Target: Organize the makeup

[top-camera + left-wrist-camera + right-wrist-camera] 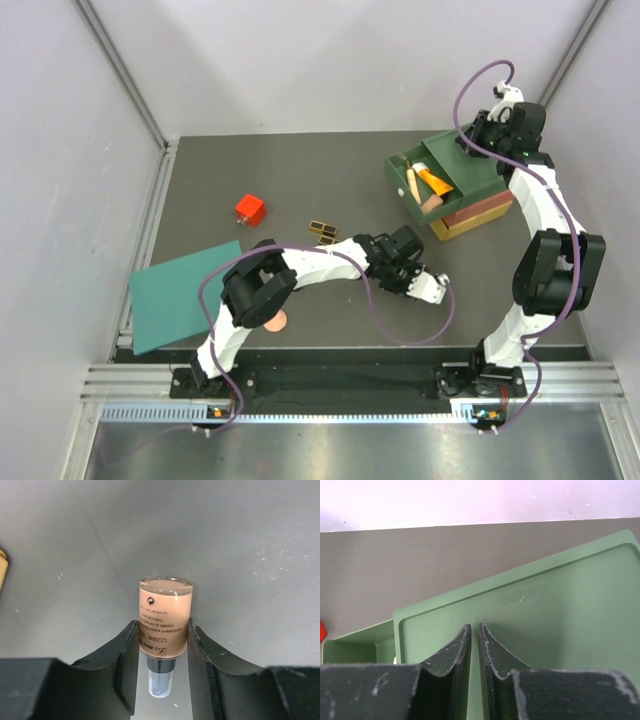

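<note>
Left gripper (163,630): its black fingers (125,665) are clamped on either side of a beige glass bottle (165,605) with printed lettering. The bottle's flat base points away from the wrist and its dark neck end sits back between the fingers. The grey table (240,540) lies behind it. Whether the bottle touches the surface cannot be told.

Right gripper (475,630): its fingers (452,655) are drawn almost together with a thin slit between them, and nothing is held. It hangs over the green top of the stacked green, red and yellow drawer box (545,610).

Overhead, from the near edge:
- A round copper disc (277,321) lies partly hidden under the left arm's elbow, just beside a large flat teal sheet (175,295).
- The left gripper (432,286) is right of centre, near the box front.
- Further back lies a small black-gold palette (322,231), with a small red cube (249,209) to its left, the two apart.
- At the far right, the box's green top drawer (393,174) is pulled open. It holds an orange tube with white cap (436,181), a cream stick (412,183) and a beige item too small to identify.
- The right gripper (480,135) is above the box's far end.
</note>
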